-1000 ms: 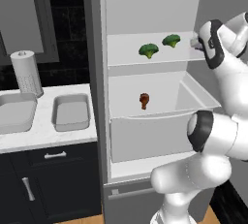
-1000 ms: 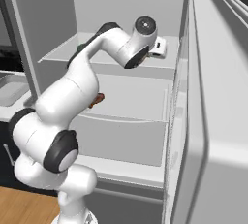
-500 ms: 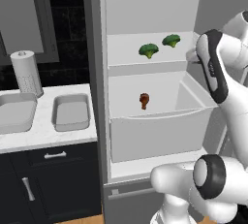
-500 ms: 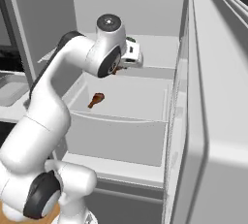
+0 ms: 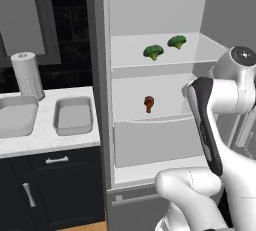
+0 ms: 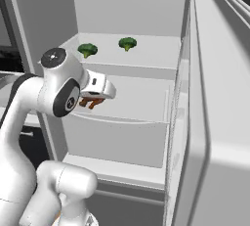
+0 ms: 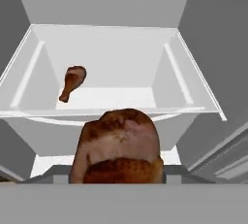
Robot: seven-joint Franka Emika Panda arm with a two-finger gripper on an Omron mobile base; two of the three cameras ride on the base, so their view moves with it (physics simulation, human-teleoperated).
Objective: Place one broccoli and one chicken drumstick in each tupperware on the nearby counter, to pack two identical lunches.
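Tool (image 6: 93, 101) sits closed on one chicken drumstick (image 7: 118, 148), which I hold just in front of the open fridge drawer (image 7: 193, 80). On the clear glass shelf over that drawer I see the second drumstick (image 7: 72, 83) lying toward its left side. Above the drawer, two broccoli florets (image 5: 153, 51) rest on the upper shelf (image 5: 130, 57). Left of the fridge, two tupperware trays (image 5: 73, 115) sit on the counter (image 5: 47, 137).
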